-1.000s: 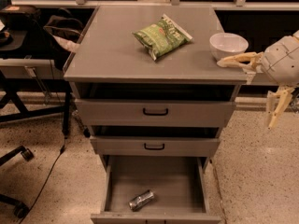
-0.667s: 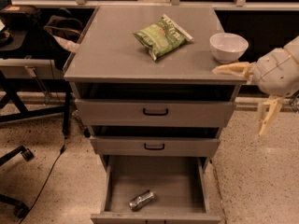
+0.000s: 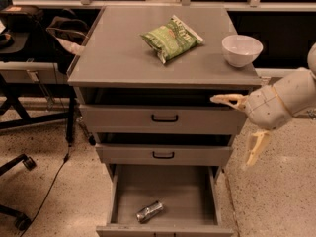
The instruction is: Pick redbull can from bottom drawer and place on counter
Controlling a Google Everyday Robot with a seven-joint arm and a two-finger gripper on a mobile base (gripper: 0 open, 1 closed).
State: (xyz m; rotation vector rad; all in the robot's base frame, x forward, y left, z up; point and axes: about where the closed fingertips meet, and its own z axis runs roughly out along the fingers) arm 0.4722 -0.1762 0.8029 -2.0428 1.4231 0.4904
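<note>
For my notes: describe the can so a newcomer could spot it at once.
Find the grey three-drawer cabinet; the gripper, fingers open, hangs beside its top drawer at the picture's right. Its bottom drawer is pulled open. The redbull can lies on its side near that drawer's front: shiny silver, the only thing inside.

My gripper [image 3: 229, 132] sits at the right edge of the view, just beside the right front corner of the drawer cabinet [image 3: 123, 120]. Its two fingers [image 3: 256, 147] are pale cream, slim and flat, each tapering to a blunt tip, and they stand wide apart. They grow from a bulbous off-white wrist housing [image 3: 274, 105], divided into panels by thin dark seams, with a faint tan line curving across it. Behind it, my arm [image 3: 312, 58] shows only as another smooth, rounded white shell, cut off by the frame.
</note>
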